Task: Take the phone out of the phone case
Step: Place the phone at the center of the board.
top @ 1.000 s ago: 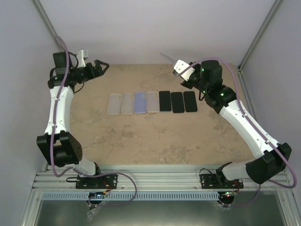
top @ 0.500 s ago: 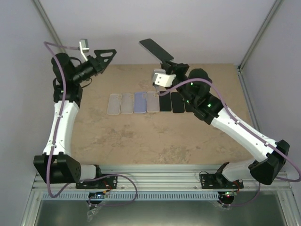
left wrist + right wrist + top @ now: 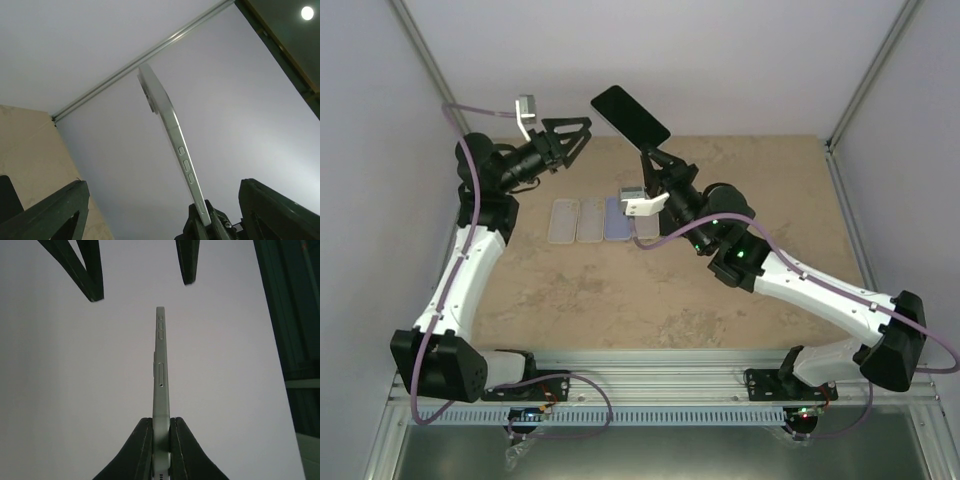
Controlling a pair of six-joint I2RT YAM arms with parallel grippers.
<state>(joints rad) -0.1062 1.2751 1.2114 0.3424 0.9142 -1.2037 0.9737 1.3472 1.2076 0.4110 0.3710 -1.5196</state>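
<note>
My right gripper (image 3: 650,162) is shut on the lower end of a phone (image 3: 630,115) with a black screen and holds it up in the air above the table's back. In the right wrist view the phone (image 3: 160,375) stands edge-on, pale green, clamped between my right gripper's (image 3: 161,422) jaws. My left gripper (image 3: 578,143) is open and empty, raised just left of the phone with its jaws turned toward it, not touching. In the left wrist view the phone (image 3: 172,145) slants between my left gripper's (image 3: 162,184) wide-apart fingers (image 3: 50,215). I cannot tell whether a case is on the phone.
Several pale phone cases (image 3: 591,220) lie in a row on the tan table (image 3: 620,300). The right arm (image 3: 800,285) reaches across the row's right part and hides it. Grey walls and frame posts (image 3: 420,45) close in the back and sides.
The right arm has swung left and lifted the phone higher. The left arm has risen and turned its open gripper toward the phone, closing the gap.
</note>
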